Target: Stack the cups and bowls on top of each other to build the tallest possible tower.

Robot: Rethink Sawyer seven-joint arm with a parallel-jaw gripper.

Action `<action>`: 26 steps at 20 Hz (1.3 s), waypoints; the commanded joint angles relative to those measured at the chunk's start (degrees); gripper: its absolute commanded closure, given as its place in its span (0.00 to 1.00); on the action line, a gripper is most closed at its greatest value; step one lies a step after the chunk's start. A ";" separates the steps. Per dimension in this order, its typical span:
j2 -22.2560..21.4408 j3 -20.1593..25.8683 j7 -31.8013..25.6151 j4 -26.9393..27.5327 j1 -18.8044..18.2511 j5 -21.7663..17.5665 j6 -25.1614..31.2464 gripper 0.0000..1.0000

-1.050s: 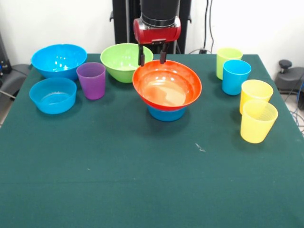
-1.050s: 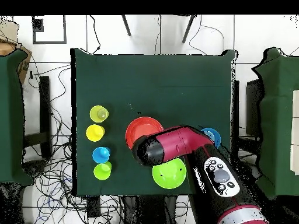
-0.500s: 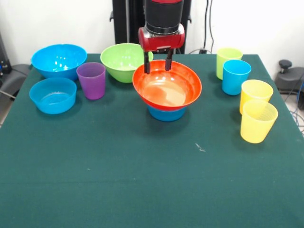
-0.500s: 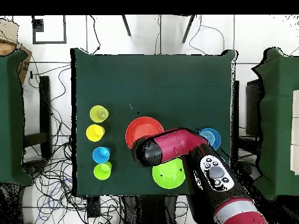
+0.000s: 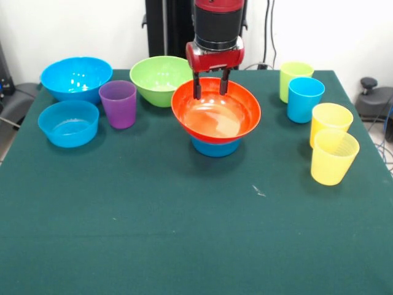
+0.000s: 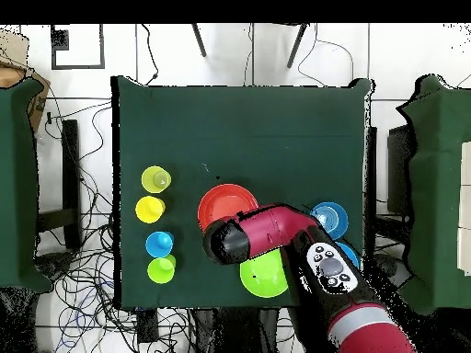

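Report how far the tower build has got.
Done: the wide orange plastic bowl sits on a small blue plastic bowl. In hand: nothing; the hand hangs open over the orange rim. Left: the translucent purple cup, other cups and bowls stand loose.

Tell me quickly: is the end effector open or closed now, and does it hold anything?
End effector: open, holding nothing; its fingers hang over the far rim of the orange bowl.
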State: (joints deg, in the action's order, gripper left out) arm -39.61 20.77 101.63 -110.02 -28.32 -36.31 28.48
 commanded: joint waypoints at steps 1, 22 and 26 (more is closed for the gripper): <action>1.61 -1.80 1.49 -2.21 1.53 -5.02 -3.27 0.00; 5.26 -4.49 0.70 -2.67 2.26 -8.96 -5.36 0.00; 5.60 -4.80 1.71 -2.07 2.95 -8.96 -4.95 0.00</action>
State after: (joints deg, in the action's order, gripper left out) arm -36.53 16.80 101.63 -110.97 -27.49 -41.14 26.14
